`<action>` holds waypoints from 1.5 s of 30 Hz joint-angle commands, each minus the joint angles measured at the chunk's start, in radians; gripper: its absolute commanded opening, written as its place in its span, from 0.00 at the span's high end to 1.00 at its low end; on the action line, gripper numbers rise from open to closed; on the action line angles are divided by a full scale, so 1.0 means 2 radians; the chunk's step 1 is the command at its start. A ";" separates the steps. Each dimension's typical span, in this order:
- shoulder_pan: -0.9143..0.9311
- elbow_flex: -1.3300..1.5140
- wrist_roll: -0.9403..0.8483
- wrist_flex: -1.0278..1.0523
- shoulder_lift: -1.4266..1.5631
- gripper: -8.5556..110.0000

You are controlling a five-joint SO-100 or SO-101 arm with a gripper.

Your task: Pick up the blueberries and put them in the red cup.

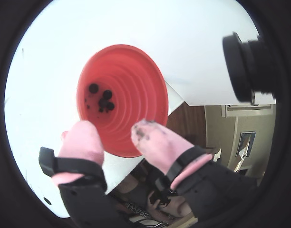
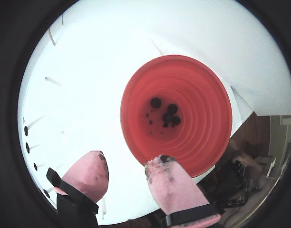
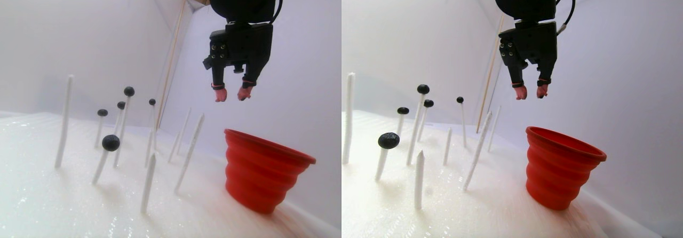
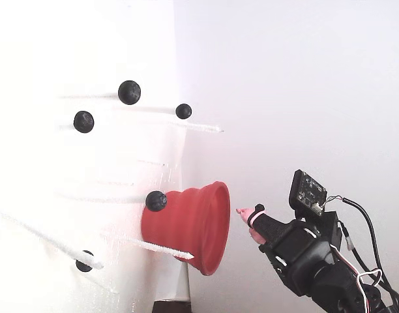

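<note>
The gripper (image 3: 232,94) hangs high above the white foam base (image 3: 53,206), its pink-tipped fingers (image 1: 81,137) spread apart with nothing between them, released and empty. Straight below, in both wrist views, the red cup (image 2: 202,123) gapes wide open, and down at its bottom sits a cluster of blueberries (image 2: 167,114), several dark balls bunched together (one a little apart from the rest). The right pink fingertip (image 2: 160,166) is smudged with dark marks.

Over in the stereo pair view, the cup stands upright on the foam at the right, well below the gripper and slightly to its right. To the left, thin white sticks (image 3: 64,120) rise from the foam, some bare, some topped: five blueberries on sticks (image 3: 110,142) show here, the nearest and largest low at the left, the others farther back.

The fixed view lies on its side: the cup's rim faces right toward the gripper, which is close to it but not touching.
</note>
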 commanded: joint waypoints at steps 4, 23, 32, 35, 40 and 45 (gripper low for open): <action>-0.017 -0.012 0.004 -0.007 0.078 0.81; -0.097 0.021 0.032 0.046 0.150 0.81; -0.126 0.039 0.038 0.062 0.176 0.81; -0.136 0.044 0.039 0.065 0.184 0.81; -0.149 0.050 0.042 0.067 0.189 0.81; -0.157 0.055 0.038 0.056 0.185 0.81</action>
